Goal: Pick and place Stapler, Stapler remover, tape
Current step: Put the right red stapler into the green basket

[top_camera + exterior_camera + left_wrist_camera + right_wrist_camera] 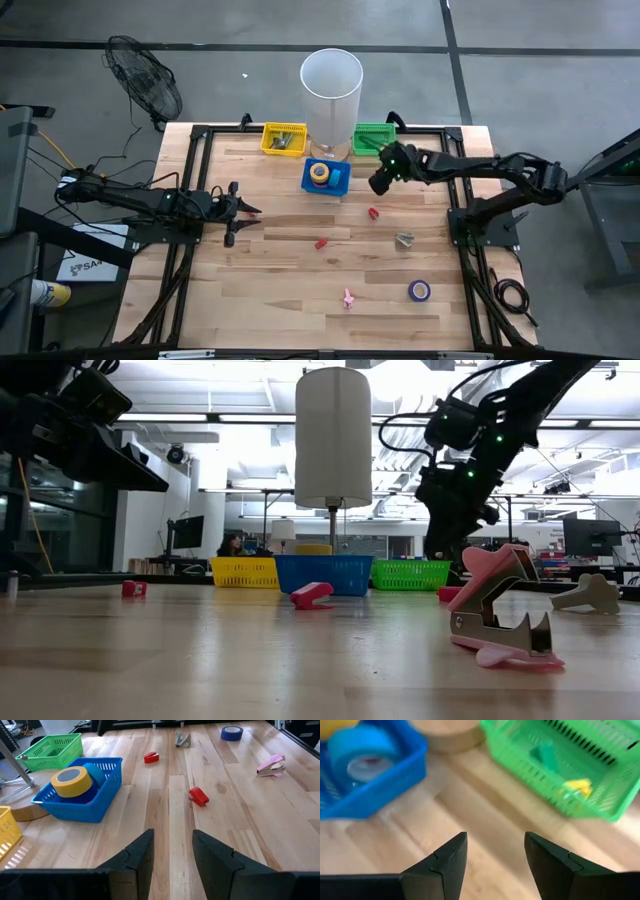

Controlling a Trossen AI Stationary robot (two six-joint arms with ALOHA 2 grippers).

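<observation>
**Item count, both grippers empty**

We count three baskets: yellow basket point(284, 139), blue basket point(327, 178), green basket point(373, 137); three tape rolls in blue, one blue tape roll point(419, 291) near the front; five small pieces loose mid-table, three red, one grey, one pink; left gripper point(246, 212) spread, empty, left of centre; right gripper point(379, 184) spread, empty, between blue and green.

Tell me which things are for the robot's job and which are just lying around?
Job: red stapler, second red stapler, third red stapler, pink staple remover, grey staple remover, blue tape, yellow tape, blue basket, yellow basket, green basket, left gripper, right gripper, both open.
Lying about: white cylinder, fan.
</observation>
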